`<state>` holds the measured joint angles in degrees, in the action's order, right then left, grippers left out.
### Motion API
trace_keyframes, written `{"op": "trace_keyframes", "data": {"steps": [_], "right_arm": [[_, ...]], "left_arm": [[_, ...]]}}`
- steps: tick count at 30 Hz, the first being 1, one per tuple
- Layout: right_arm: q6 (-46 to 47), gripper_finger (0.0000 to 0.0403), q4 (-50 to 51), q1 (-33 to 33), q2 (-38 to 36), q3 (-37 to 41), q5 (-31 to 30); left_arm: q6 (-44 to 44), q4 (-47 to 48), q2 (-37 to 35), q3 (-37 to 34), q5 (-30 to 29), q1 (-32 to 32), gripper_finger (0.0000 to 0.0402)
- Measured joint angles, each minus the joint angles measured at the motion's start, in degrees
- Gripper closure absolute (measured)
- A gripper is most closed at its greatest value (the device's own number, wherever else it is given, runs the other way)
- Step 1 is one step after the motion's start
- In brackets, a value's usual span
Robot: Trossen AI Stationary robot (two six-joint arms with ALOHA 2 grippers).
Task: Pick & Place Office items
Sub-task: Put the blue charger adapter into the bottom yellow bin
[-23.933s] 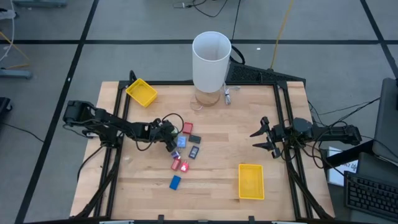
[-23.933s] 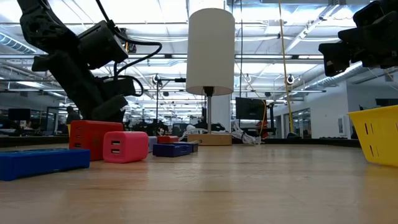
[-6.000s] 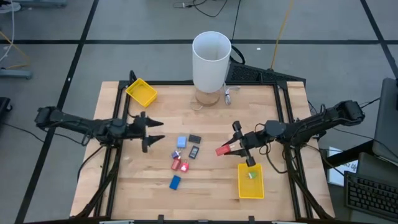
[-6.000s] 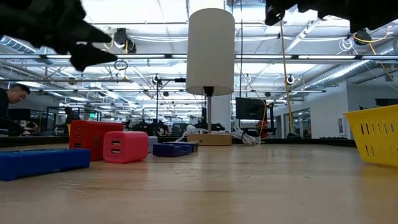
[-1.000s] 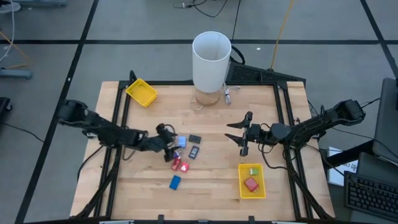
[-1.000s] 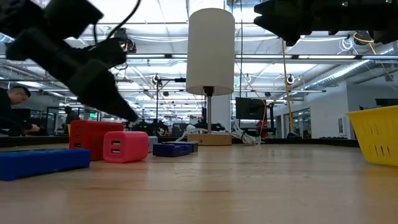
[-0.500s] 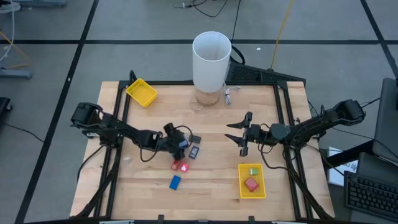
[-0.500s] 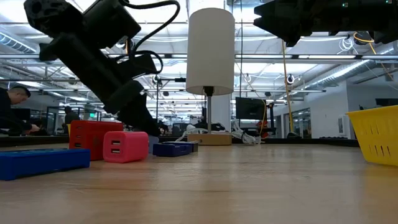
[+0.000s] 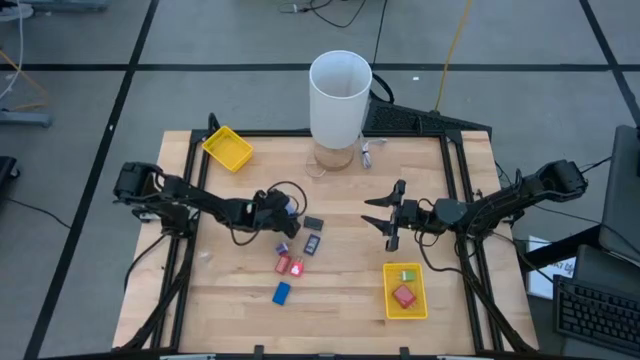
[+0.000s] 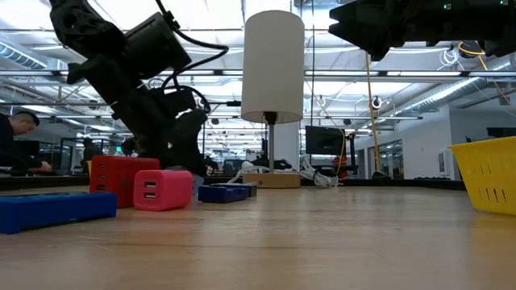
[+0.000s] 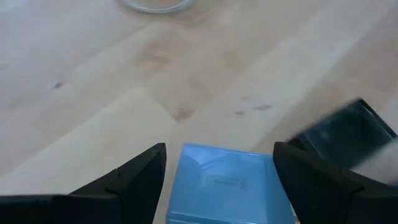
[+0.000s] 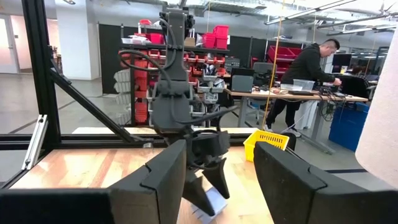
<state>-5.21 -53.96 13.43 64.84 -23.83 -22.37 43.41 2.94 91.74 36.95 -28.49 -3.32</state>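
Between left end effector (image 11: 219,186) fingers, light blue piece (image 11: 225,190), table-level
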Motion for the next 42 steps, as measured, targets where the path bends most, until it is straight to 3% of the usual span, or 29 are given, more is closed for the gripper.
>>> {"op": "trace_keyframes", "data": {"steps": [6, 11, 19, 32, 40, 42], "right_arm": [[0.0, 0.0222, 0.2, 0.0, 0.0, 0.0, 0.0], [0.0, 0.0222, 0.2, 0.0, 0.0, 0.0, 0.0], [0.0, 0.0222, 0.2, 0.0, 0.0, 0.0, 0.0], [-0.1, 0.0222, 0.2, 0.0, 0.0, 0.0, 0.0], [-0.2, 0.0222, 0.6, 0.0, 0.0, 0.0, 0.0], [-0.2, 0.0222, 0.7, 0.0, 0.0, 0.0, 0.0]], "left_arm": [[6.7, 0.0, -0.1, 0.0, 0.9, 1.7, 0.0105], [12.6, 0.0, -0.1, 0.0, 8.3, 3.5, 0.0105], [3.9, 0.3, 0.0, -0.1, 14.6, 3.7, 0.0105], [-12.7, 0.5, -0.7, -0.1, 17.0, 3.6, 0.0105], [-15.7, 2.2, -4.7, -0.2, 18.5, 1.2, 0.0105], [-13.1, 3.1, -6.2, -0.2, 18.4, 0.4, 0.0105]]}}
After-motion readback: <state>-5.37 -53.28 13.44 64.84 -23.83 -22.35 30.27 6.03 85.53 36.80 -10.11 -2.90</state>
